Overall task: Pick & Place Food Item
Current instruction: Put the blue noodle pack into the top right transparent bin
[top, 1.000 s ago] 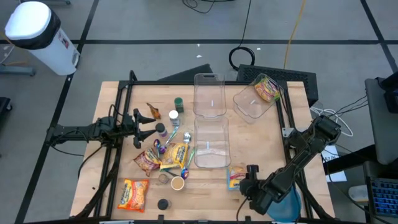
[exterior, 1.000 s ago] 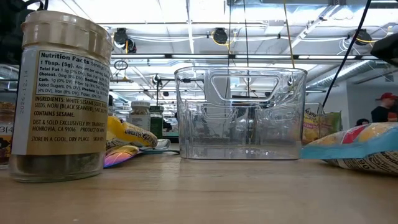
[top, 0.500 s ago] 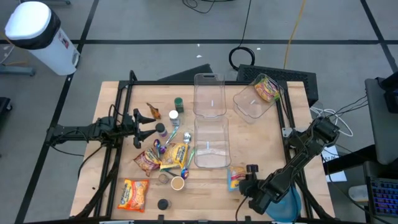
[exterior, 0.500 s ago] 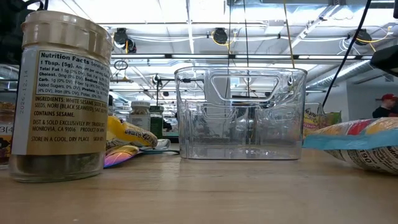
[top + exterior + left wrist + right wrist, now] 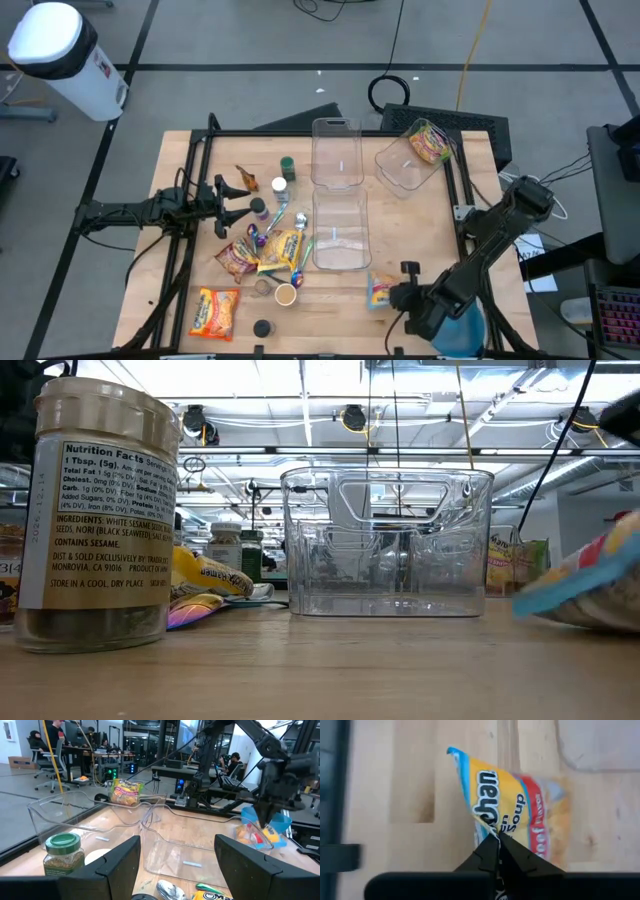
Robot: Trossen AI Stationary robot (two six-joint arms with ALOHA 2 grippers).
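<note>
Right wrist view shows the right gripper (image 5: 496, 840) with its 2 fingers pressed together on the edge of a yellow, red and blue ramen soup packet (image 5: 512, 810), pinching it above the wooden table (image 5: 415, 785). In the high view that packet (image 5: 380, 291) sits in the near part of the table, right of centre, just in front of a clear plastic bin (image 5: 340, 230), with the right gripper (image 5: 398, 293) at its side. In the low view the packet (image 5: 590, 580) tilts up at one end. The left gripper (image 5: 225, 200) hovers over the table's left side with its 2 fingers spread and nothing between them, near a small pile of snack packets (image 5: 265, 250). A second clear bin (image 5: 336, 152) lies behind the first, and a third bin (image 5: 405, 160), tilted at the far right corner, holds another ramen packet (image 5: 430, 141).
</note>
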